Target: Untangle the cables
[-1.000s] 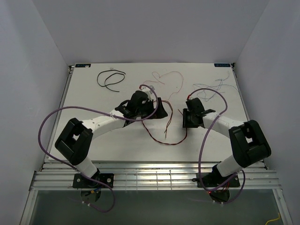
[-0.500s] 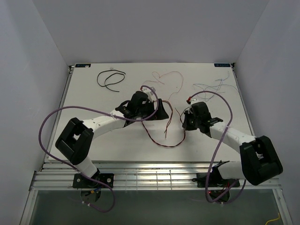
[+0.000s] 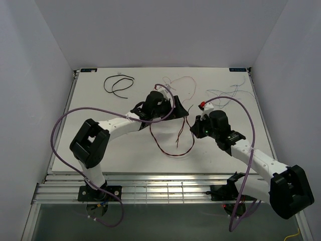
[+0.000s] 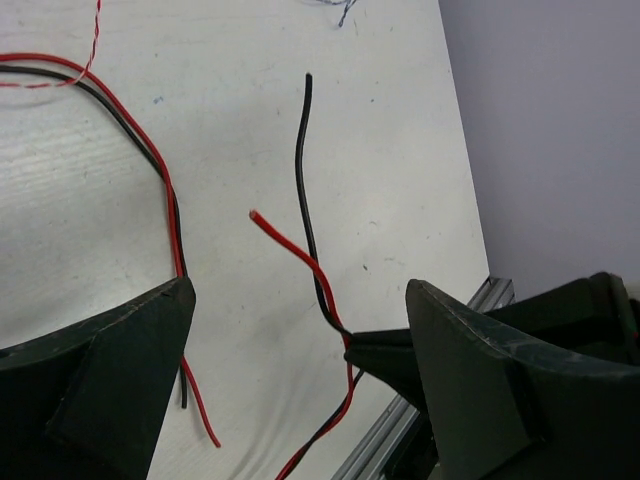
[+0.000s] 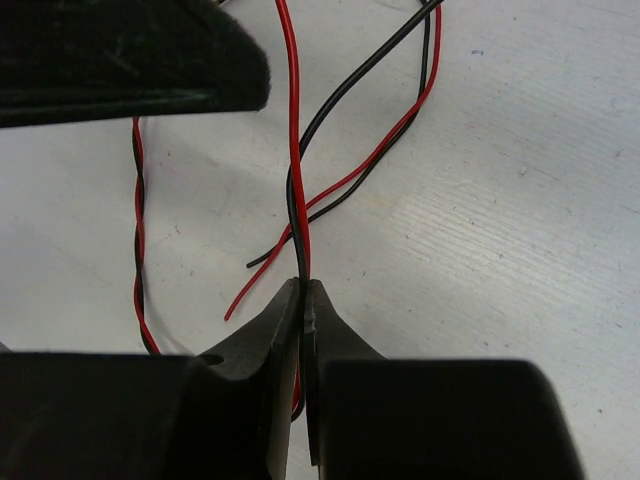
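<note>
A twisted red-and-black cable pair (image 3: 161, 144) loops on the white table (image 3: 100, 145) between my two grippers. My right gripper (image 3: 193, 128) is shut on this pair; in the right wrist view (image 5: 303, 292) both strands (image 5: 294, 150) run up out of the closed tips. My left gripper (image 3: 181, 110) is open, just beyond and left of the right one. In the left wrist view (image 4: 300, 290) its fingers (image 4: 110, 370) stand wide apart around the held strands (image 4: 315, 270), whose free ends stick up. A separate black cable (image 3: 118, 85) lies back left, a pale pink one (image 3: 175, 82) back centre, a blue-grey one (image 3: 228, 93) back right.
The purple hoses (image 3: 65, 120) arc off both arms. The table's front edge meets a slatted metal rail (image 3: 165, 188). Grey walls close in the left, right and back sides.
My right arm stretched forward and left, bringing its gripper close to the left gripper. My left gripper moved right and farther back. The red-and-black loop shifted with them.
</note>
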`<state>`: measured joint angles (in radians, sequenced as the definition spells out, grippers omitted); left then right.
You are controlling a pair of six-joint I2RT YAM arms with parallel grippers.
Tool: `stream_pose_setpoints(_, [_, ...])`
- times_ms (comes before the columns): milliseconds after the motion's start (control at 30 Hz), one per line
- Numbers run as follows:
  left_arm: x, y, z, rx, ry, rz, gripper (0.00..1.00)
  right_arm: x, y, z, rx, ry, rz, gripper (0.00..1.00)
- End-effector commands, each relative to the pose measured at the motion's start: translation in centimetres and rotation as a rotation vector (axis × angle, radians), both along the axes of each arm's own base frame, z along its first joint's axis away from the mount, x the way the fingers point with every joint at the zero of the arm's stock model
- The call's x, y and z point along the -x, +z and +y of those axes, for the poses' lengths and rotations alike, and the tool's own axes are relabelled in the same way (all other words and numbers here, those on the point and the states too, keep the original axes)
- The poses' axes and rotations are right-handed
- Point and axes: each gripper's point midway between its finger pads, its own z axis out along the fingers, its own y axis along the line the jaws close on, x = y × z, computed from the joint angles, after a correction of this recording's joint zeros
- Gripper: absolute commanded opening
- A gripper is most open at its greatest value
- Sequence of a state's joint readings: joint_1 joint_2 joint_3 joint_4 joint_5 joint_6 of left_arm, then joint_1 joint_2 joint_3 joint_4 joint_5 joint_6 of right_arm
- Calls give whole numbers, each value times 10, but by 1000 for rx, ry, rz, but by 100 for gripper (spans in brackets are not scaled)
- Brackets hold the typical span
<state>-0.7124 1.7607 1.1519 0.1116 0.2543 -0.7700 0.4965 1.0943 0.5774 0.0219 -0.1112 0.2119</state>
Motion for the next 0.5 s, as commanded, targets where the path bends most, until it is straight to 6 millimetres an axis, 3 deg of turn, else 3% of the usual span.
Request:
stream_pose_setpoints(0, [-22, 27, -11, 55, 62, -64, 98, -3, 20, 6, -23, 13, -71, 8])
stream_pose_setpoints(167, [-29, 22, -14, 53, 79, -70, 93, -1, 34, 12, -40, 28, -100, 8])
stream_pose_setpoints(300, [-31, 20, -18, 64, 81, -74, 76, 1, 41, 14, -52, 30, -109, 8])
stream_pose_setpoints(333, [-30, 20, -19, 71, 77, -76, 61, 0, 43, 14, -51, 27, -112, 8])
stream_pose_setpoints(400, [-28, 21, -22, 76, 69, -82, 48, 2, 40, 13, -48, 27, -101, 8])
stream_pose_setpoints(433, [-27, 22, -23, 76, 62, -85, 31, 2, 40, 13, -45, 25, -100, 8])
stream_pose_setpoints(467, [-25, 22, -24, 76, 57, -86, 23, 3, 39, 13, -44, 24, -97, 8])
